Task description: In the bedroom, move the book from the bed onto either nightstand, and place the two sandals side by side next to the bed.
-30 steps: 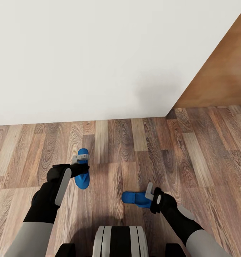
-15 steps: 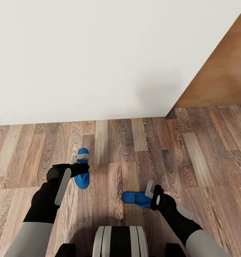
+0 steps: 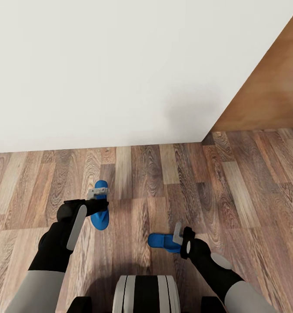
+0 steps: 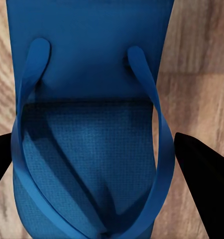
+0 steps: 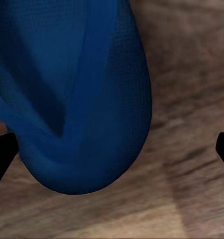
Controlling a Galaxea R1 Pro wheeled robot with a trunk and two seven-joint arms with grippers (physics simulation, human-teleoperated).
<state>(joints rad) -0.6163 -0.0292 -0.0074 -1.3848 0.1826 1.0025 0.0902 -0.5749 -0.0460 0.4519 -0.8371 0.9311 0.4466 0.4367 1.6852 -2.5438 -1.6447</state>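
Two blue sandals lie on the wood-plank floor (image 3: pixel 233 174) below a white wall (image 3: pixel 98 65), apart and at an angle to each other — not yet side by side. The left gripper (image 3: pixel 97 191) is set over the left sandal (image 3: pixel 100 217), its fingers spread either side of the straps (seen in the left wrist view), presumably for a grasp. The right gripper (image 3: pixel 178 233) is held at one end of the right sandal (image 3: pixel 164 241), its fingers also apart, nothing clamped. An orange-brown wooden panel (image 3: pixel 272 87) stands at the right.

Both arms are reaching down and forward, the left claw (image 3: pixel 99 191) and right claw (image 3: pixel 176 234) each spread wide.
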